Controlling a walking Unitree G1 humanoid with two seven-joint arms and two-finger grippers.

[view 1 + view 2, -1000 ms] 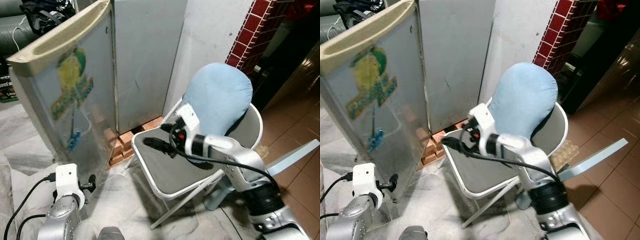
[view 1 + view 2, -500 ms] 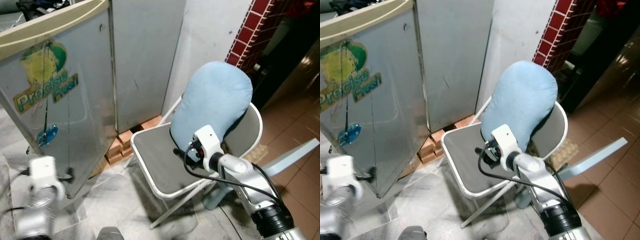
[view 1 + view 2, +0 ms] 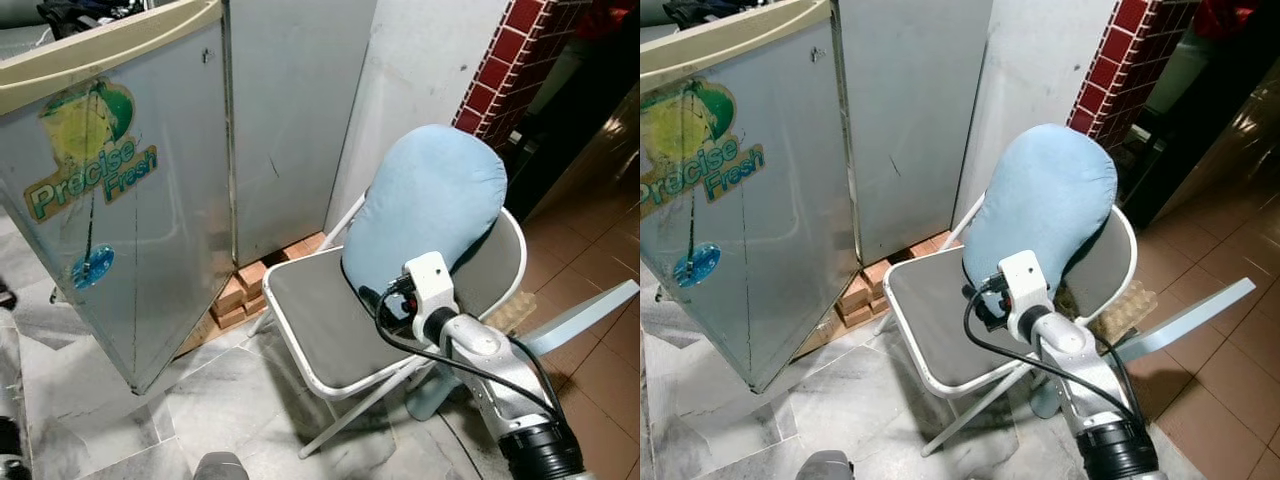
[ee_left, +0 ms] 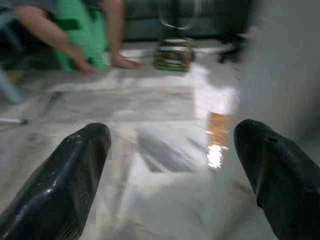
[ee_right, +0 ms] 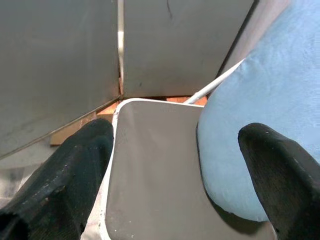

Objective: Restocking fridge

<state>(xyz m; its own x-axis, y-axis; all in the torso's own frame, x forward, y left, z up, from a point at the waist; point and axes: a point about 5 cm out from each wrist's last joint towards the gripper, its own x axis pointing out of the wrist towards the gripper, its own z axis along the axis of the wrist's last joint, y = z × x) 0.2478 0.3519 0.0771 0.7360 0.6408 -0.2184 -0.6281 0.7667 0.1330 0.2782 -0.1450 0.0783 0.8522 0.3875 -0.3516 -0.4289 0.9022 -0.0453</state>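
A grey fridge (image 3: 295, 110) stands against the wall. Its door (image 3: 130, 230), with a "Precise Fresh" sticker, hangs ajar at an angle to the body. My right gripper (image 5: 172, 170) is open and empty, low over the grey seat of a folding chair (image 3: 315, 320), close to the blue cushion (image 3: 430, 205) on the chair's back. The right arm (image 3: 470, 345) reaches in from the lower right. My left gripper (image 4: 170, 165) is open and empty too. It hangs low over the marble floor, beside the fridge's grey wall.
Bricks (image 3: 240, 290) prop up the fridge by its front corner. A red brick pillar (image 3: 500, 50) and a dark doorway lie to the right. A pale blue board (image 3: 585, 315) leans behind the chair. In the left wrist view a person's legs (image 4: 117, 35) and a small box (image 4: 174, 56) are on the floor.
The left arm has moved away from the fridge door and out of the eye views. The door has swung, its sticker face turned more toward me. The right gripper has pulled back across the seat to the cushion.
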